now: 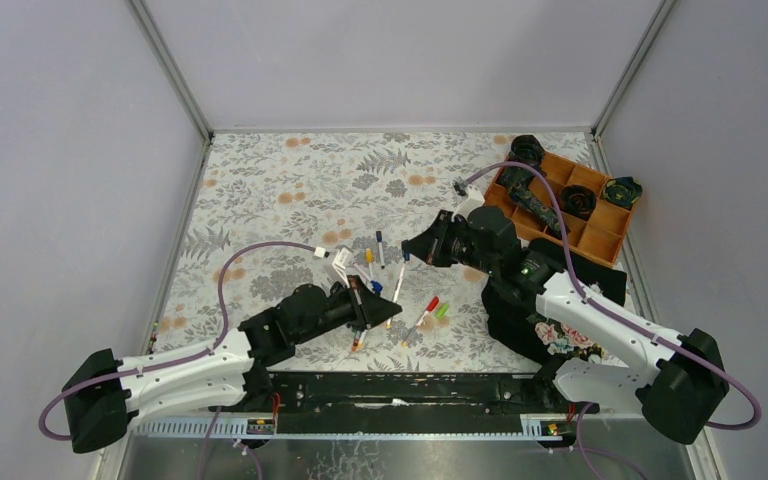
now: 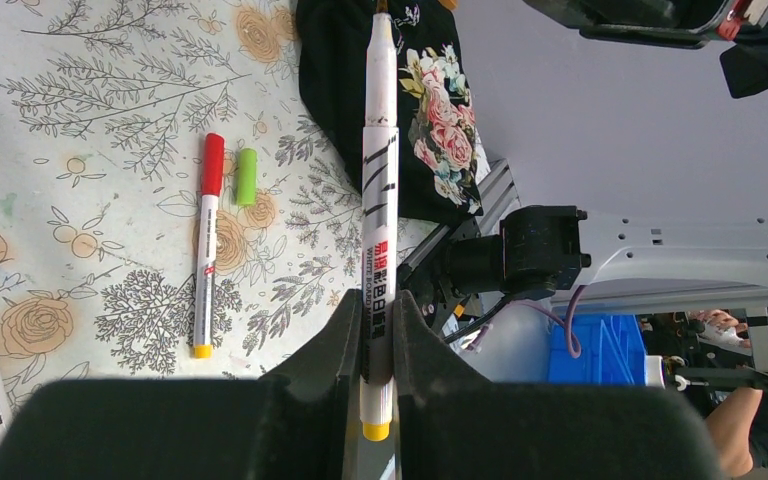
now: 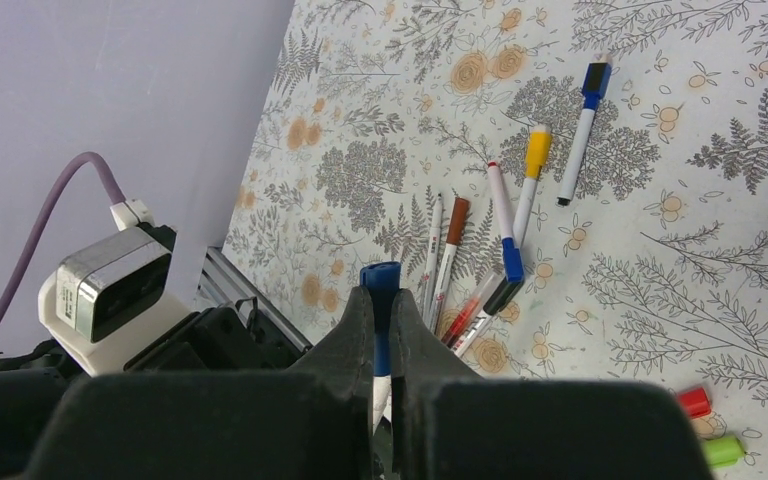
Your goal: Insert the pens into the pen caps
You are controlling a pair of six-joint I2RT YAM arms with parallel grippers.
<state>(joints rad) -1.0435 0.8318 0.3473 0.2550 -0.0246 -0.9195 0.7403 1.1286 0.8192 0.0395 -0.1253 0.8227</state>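
Observation:
My left gripper [image 2: 379, 315] is shut on a white pen [image 2: 380, 180] with a yellow end, and the pen points straight out past the fingers, above the table. My right gripper [image 3: 381, 310] is shut on a blue pen cap [image 3: 380, 280] held above the table, with a bit of white showing behind it between the fingers. In the top view the left gripper [image 1: 385, 315] and right gripper [image 1: 410, 252] sit either side of several loose pens [image 3: 505, 220]. A red-capped pen [image 2: 206, 250] and a green cap [image 2: 246, 176] lie side by side.
An orange tray [image 1: 600, 238] with black parts stands at the back right. A black floral cloth [image 1: 560, 335] lies by the right arm's base. A metal rail [image 1: 400, 385] runs along the near edge. Walls close in the left, right and back.

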